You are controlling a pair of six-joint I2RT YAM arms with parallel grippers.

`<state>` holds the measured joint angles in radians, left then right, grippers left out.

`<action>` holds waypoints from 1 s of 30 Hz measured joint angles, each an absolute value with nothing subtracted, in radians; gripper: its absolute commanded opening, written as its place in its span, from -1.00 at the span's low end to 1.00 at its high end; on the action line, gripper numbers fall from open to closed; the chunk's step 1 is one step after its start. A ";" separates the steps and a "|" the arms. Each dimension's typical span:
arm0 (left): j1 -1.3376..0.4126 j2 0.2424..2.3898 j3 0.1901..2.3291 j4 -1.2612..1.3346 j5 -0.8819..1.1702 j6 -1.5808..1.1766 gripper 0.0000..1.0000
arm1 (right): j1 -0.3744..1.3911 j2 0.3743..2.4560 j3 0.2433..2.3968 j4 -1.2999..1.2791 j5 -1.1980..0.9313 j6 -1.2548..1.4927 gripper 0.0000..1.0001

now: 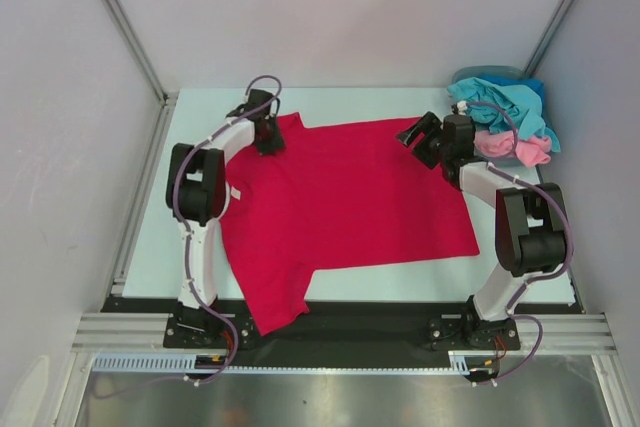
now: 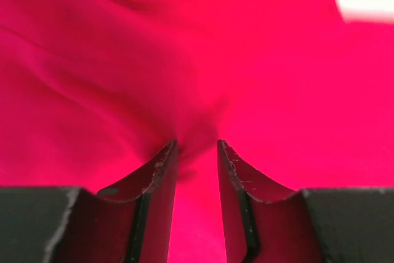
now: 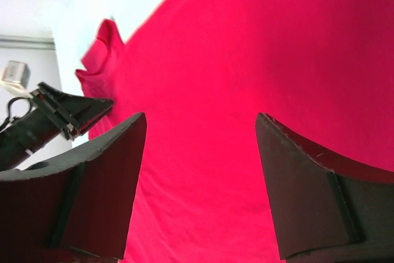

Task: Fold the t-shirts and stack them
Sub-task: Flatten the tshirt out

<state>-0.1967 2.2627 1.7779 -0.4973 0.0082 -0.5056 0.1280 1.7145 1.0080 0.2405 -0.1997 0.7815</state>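
Part open at the red t-shirt [image 1: 340, 197] at 11 o'clock, the left pincer [image 2: 197, 146] should close and hold firm until the open right pincer [image 3: 200, 152] grips the 1 o'clock corner.

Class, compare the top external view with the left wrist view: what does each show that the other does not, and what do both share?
Only the top external view: the whole red t-shirt spread flat on the table, the right tool over its far right edge, and a teal-blue t-shirt and pink t-shirt heaped in the far right corner. Only the left wrist view: the left tool's fingers apart just over puckered cloth, creases fanning out from them. Both: the red t-shirt and the left tool at its far left corner.
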 measured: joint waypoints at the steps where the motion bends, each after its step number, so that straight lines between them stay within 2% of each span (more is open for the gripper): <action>1: -0.217 2.243 1.746 -0.496 0.000 -0.506 -0.27 | 0.134 1.712 1.007 0.224 -0.187 0.783 0.55; 6: -0.270 2.115 1.625 -0.508 -0.014 -0.506 -0.27 | 0.142 1.671 0.980 0.135 -0.126 0.791 0.57; 13: -0.252 1.962 1.548 -0.519 -0.072 -0.498 -0.27 | 0.140 1.604 0.921 0.085 -0.082 0.803 0.57; 22: -0.249 1.923 1.464 -0.536 -0.107 -0.496 -0.26 | 0.131 1.597 0.894 0.060 -0.072 0.812 0.58; 25: -0.249 1.923 1.439 -0.542 -0.102 -0.496 -0.26 | 0.115 1.641 0.929 0.031 -0.069 0.807 0.58; 30: -0.248 1.923 1.435 -0.540 -0.092 -0.496 -0.26 | 0.089 1.812 1.108 -0.065 -0.061 0.759 0.57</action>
